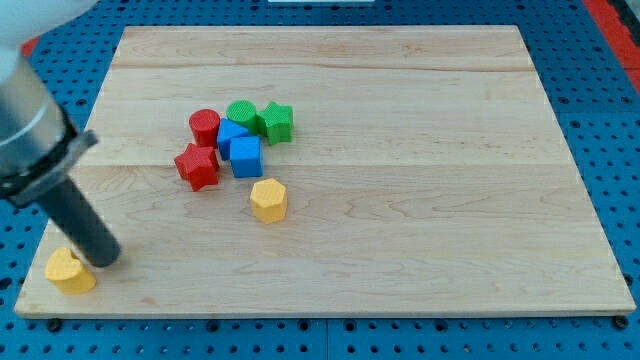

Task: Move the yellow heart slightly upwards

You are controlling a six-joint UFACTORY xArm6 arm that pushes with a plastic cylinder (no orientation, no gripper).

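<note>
Camera view, wooden board [420,150] on blue pegboard [600,120], my tip [105,262] beside yellow heart [70,270]

Rod: straight, dark grey to black, matte cylinder
My tip [103,262]: blunt, round, same dark colour
Upper body: wider cylinder, pale grey, blurred
Collar: dark band

Wood board [400,200] on blue pegboard bench [600,90], even light.
</note>
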